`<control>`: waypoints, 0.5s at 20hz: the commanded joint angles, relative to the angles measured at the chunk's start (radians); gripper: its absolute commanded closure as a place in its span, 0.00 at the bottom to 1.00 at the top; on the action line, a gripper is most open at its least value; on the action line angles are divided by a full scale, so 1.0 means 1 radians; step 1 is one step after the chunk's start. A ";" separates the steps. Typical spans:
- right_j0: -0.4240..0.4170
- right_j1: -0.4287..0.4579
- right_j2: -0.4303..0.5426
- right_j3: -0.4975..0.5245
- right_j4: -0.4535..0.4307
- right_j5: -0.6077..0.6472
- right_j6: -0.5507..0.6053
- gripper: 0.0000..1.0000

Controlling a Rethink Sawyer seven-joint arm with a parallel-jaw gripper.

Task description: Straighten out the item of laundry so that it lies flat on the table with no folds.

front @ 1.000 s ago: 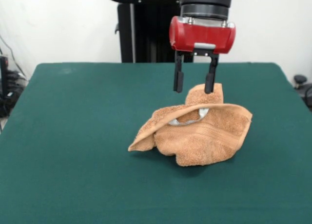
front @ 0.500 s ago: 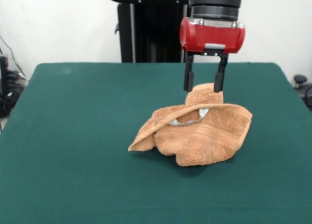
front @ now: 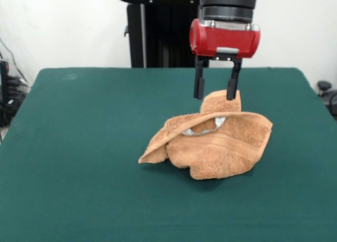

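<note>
The towel [front: 213,142] sits crumpled mid-desk [front: 79,147], soft, light and limp. The gripper [front: 216,89] hovers well above its raised top fold, jaws spread and empty. A free corner looks the best hold.

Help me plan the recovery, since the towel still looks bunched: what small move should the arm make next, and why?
Probably lower straight down and shut on the raised peak. The gripper hangs open well above the towel, its fingers clear of the upright hump at the back. The towel sits crumpled in folds on the table, so gripping that peak would let it be lifted and spread.
</note>
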 commanded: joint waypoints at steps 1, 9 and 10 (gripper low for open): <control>-0.016 0.070 0.070 0.073 -0.031 0.018 0.114 0.00; -0.020 0.101 0.064 0.077 -0.047 -0.025 0.120 0.00; -0.020 0.106 0.063 0.077 -0.049 -0.032 0.121 0.00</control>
